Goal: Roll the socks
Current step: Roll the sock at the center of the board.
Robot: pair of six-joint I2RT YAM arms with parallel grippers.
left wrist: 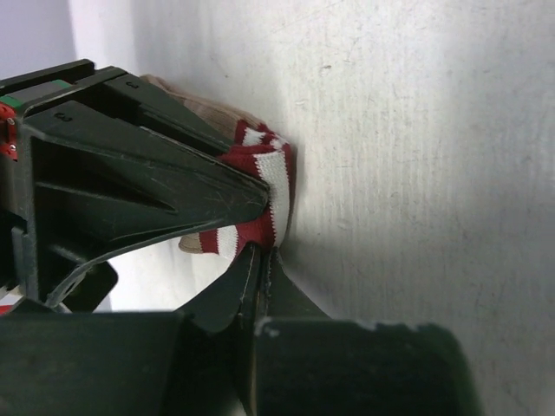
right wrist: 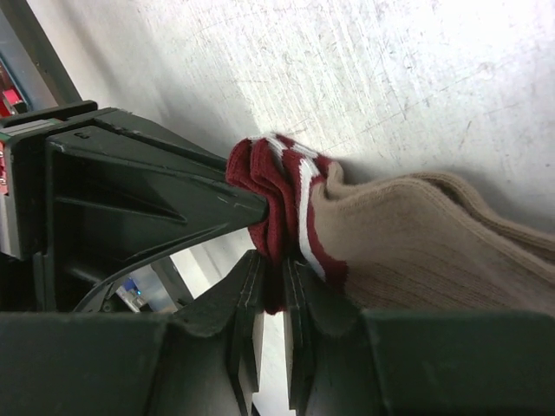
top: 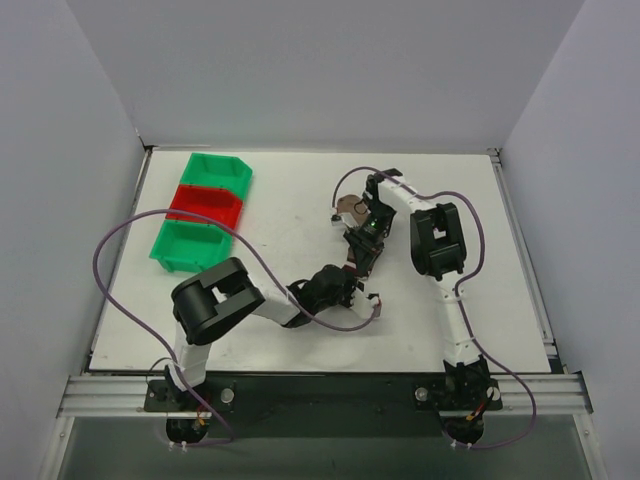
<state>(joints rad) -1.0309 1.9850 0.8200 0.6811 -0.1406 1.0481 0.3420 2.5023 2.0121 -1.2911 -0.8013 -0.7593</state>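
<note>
Far left of the table (top: 300,180): row of three bins (top: 205,205), green-red-green, packed side by side, well apart from both arms.

Left arm reaches in from its base towards mid-table. Left gripper (left wrist: 263,227): we see the fingers pinched together on the striped cuff end of the socks (left wrist: 277,173), red and white bands bunched at the fingertips, tan knit behind.

The socks sit mid-table, a bit right of centre, between the two wrists. From the top we only see a small tan patch by the right wrist; the arms cover the rest.

Right gripper (right wrist: 264,236): clamped on the maroon cuff, folds squeezed between the fingers, tan ribbed body trailing off to the right close over the table. Resting or lifted just off, we can't tell.
</note>
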